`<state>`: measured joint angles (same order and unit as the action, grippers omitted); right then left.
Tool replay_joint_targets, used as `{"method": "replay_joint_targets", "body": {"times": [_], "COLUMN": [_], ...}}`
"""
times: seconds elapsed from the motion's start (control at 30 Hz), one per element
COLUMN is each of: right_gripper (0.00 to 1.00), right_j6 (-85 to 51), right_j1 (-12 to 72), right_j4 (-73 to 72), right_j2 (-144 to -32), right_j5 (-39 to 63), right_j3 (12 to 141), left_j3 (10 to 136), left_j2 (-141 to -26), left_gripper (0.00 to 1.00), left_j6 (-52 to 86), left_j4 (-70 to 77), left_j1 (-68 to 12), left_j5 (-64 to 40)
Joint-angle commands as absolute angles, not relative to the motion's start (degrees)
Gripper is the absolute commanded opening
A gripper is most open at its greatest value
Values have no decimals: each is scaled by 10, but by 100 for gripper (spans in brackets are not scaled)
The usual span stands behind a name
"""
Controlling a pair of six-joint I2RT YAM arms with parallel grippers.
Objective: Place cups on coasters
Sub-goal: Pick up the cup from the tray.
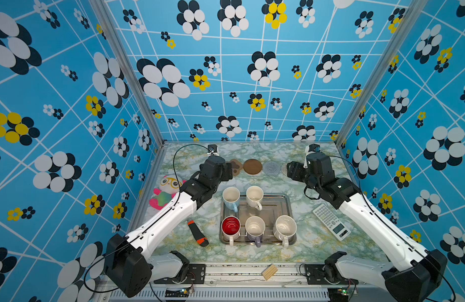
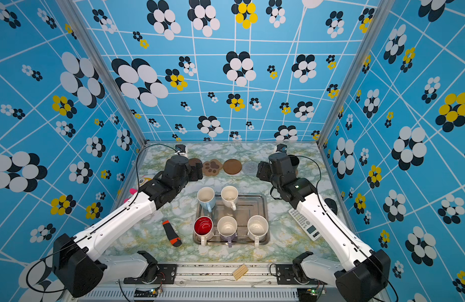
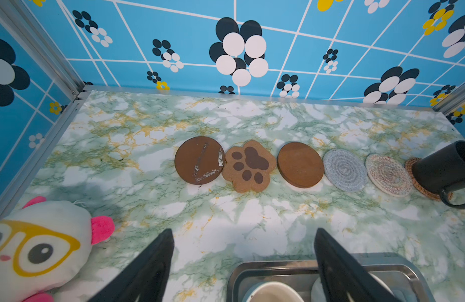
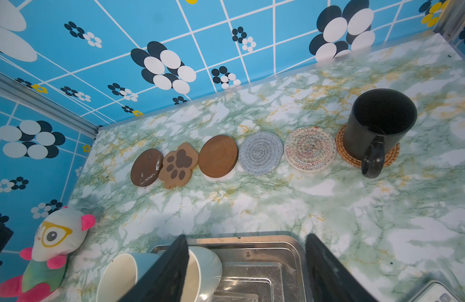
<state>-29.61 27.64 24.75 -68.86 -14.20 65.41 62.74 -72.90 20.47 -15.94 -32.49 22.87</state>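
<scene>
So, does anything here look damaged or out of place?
Yes: the dark brown coaster at the end of the row, beside the paw coaster, has whitish scrapes across its top, like worn finish.

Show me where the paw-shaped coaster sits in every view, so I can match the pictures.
In a top view: paw coaster, far row, half hidden behind the left arm.
In a top view: paw coaster fully shown, beside the left arm.
Left wrist view: paw coaster between two brown discs, against the scratched disc.
Right wrist view: paw coaster in the same slot.
Shared landmark: the plain brown disc beside it, in all four.
</scene>
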Motion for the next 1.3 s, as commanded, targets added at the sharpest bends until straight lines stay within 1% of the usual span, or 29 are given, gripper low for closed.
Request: {"method": "replay_joint_targets", "body": {"times": [0.0, 0.23, 0.37, 0.53, 0.73, 0.93, 1.1, 1.27], "right_gripper": [72, 73, 74, 74, 74, 75, 77, 78], "right_j6": [-281, -282, -284, -284, -285, -278, -271, -271], "right_j1": [279, 279, 279, 279, 279, 279, 278, 279], "right_j4": [227, 169, 133, 115, 107, 106, 108, 108], "right_j2": [-705, -714, -729, -766, -800, -795, -790, -801], "right_j5": [-129, -137, -124, -112, -99, -115, -134, -121], "right_j3": [667, 642, 638, 642, 648, 639, 629, 638], "left_j3": [653, 681, 707, 714, 712, 716, 710, 698], "left_j2": [-702, -683, -692, -714, -747, -774, -777, -790], "left_gripper": [86, 86, 86, 82, 79, 75, 74, 74], "left_j6": [192, 206, 222, 249, 273, 313, 345, 383], "left_j4": [-225, -324, -406, -474, -468, -479, -488, -501], "left_j1": [-330, -336, -337, -343, -368, -389, -418, -438], "left_j5": [251, 260, 242, 208, 117, 59, 43, 36]}}
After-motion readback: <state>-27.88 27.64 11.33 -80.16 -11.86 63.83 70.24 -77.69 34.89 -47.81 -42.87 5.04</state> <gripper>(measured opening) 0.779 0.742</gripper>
